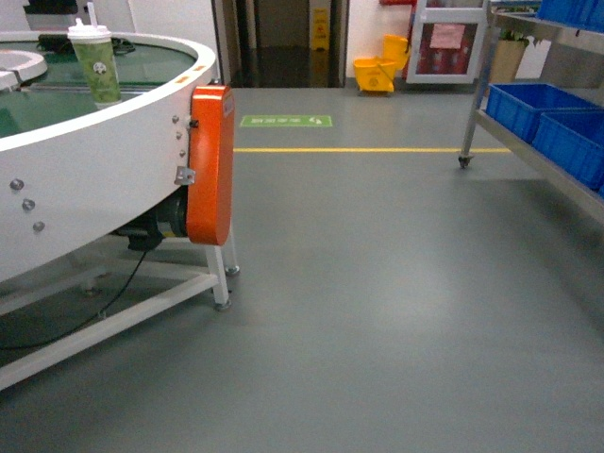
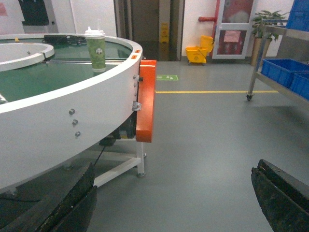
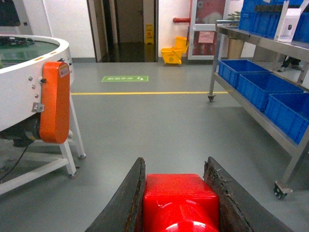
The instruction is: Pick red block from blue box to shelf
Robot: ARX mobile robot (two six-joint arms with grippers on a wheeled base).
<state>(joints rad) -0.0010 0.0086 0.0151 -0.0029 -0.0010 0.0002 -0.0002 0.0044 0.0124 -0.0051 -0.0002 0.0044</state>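
Fingers (image 3: 123, 203) of the right gripper (image 3: 179, 205) are clamping the red block (image 3: 179, 200) on its two flat sides, while the left gripper (image 2: 174, 198) is hanging with fingers wide apart, empty. Being hard, light and glossy, the block is probably slipping easily, so the side faces are giving the safest hold. It is nearly cubic, showing no clear long axis. Farther right, the shelf (image 3: 270, 46) is waiting.

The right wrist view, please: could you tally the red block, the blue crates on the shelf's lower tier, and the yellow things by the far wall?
Red block: 1
Blue crates on the lower tier of the shelf: 3
Yellow things, mop bucket and floor sign: 2
Total: 6
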